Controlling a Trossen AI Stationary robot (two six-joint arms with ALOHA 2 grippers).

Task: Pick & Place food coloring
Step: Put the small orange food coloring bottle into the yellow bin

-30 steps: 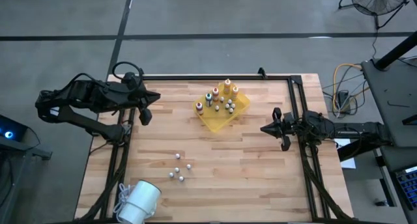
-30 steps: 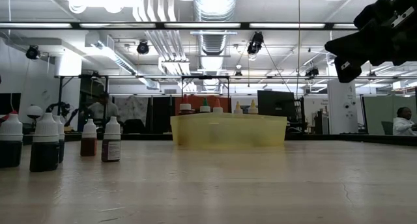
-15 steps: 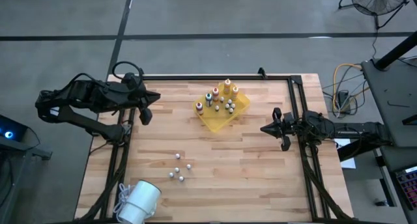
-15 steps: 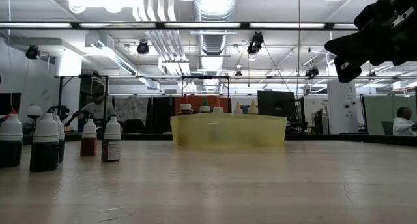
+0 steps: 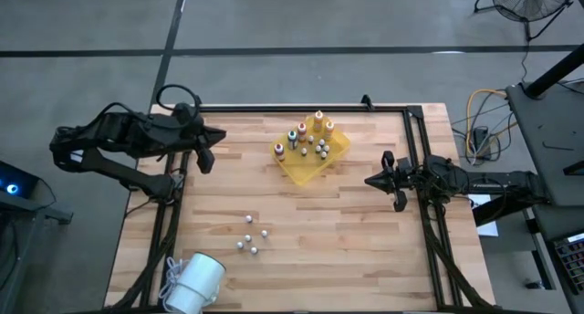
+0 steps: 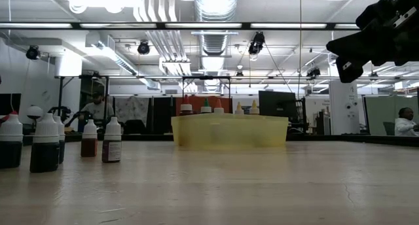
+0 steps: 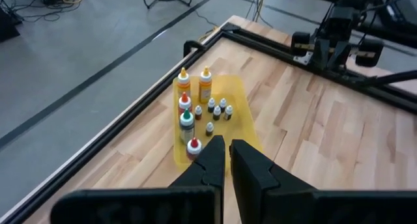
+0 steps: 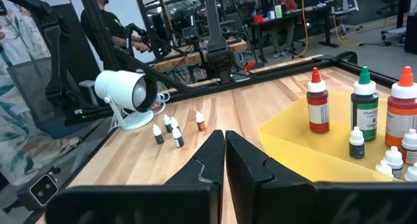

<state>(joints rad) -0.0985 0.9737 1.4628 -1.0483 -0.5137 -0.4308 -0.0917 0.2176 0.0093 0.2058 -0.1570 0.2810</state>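
High view blurred the small bottles (image 5: 248, 235); lay well apart from both shut, empty grippers, left (image 5: 203, 161) and right (image 5: 371, 180).

Matt wooden plank table (image 5: 347, 223); glossy, seemingly plastic yellow tray (image 5: 306, 167).

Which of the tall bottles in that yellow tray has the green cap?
The dark-bodied bottle in the yellow tray, standing between the red-capped bottle and an orange bottle; it alone has a green cap.
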